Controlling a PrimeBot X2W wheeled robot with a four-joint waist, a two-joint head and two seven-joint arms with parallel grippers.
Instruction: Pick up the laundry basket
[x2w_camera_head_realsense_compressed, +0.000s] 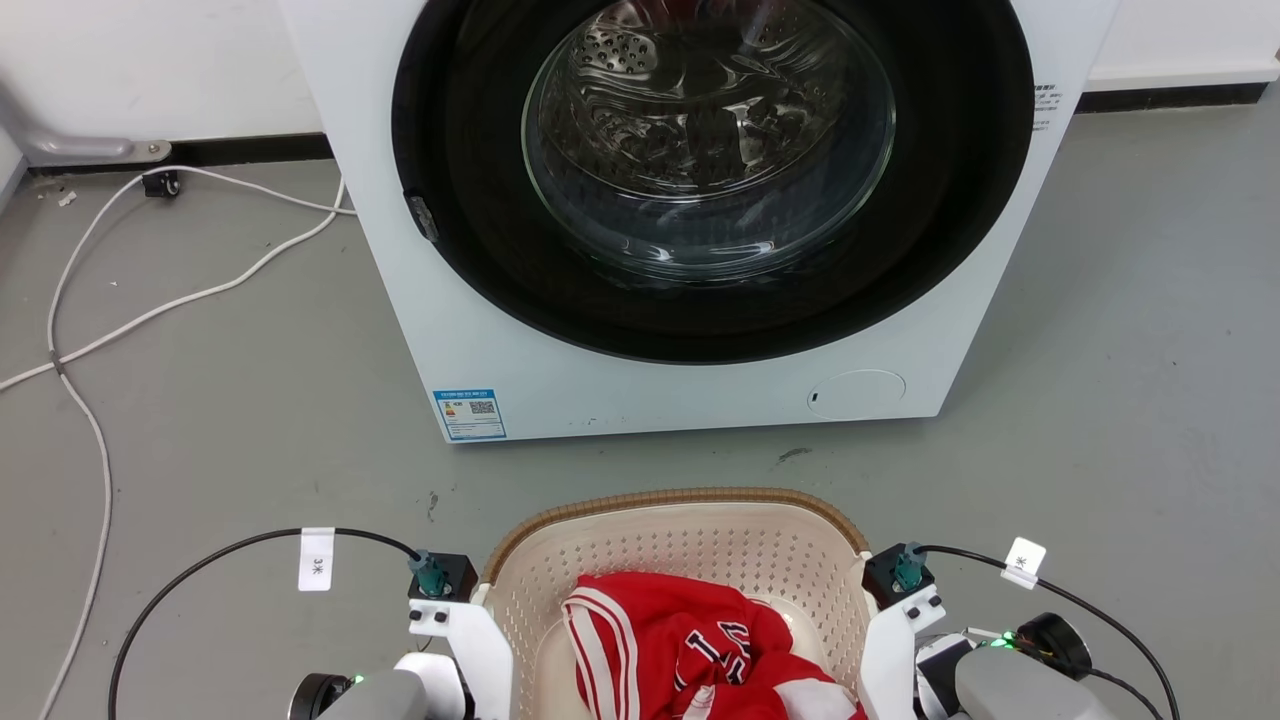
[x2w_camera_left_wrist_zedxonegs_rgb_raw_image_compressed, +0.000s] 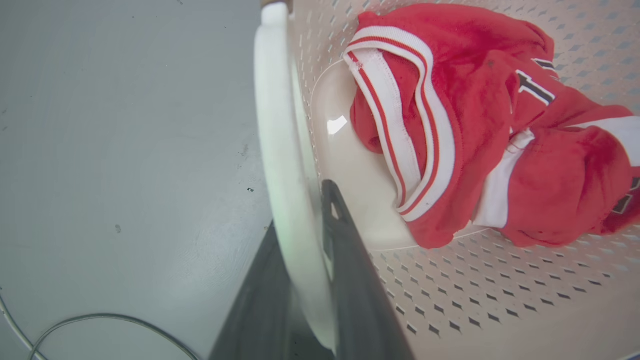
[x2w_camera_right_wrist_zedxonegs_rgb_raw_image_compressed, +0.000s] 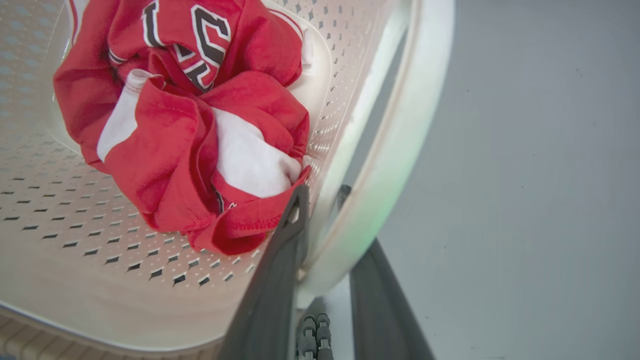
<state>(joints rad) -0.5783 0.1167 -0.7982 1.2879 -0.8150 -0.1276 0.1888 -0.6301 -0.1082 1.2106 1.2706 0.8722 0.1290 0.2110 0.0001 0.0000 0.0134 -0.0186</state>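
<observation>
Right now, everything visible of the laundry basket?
The laundry basket is cream perforated plastic, rounded-rectangular, with a brown woven-look rim and white side handles. It is upright in front of the washing machine, holding a crumpled red jersey. The left end effector and right end effector each straddle a side handle, one finger inside the wall, one outside.

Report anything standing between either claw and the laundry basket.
Nothing visible does. The left claw straddles the left handle of the laundry basket, the right claw the right handle, a finger on each side. The red jersey lies inside, beside the right claw.
</observation>
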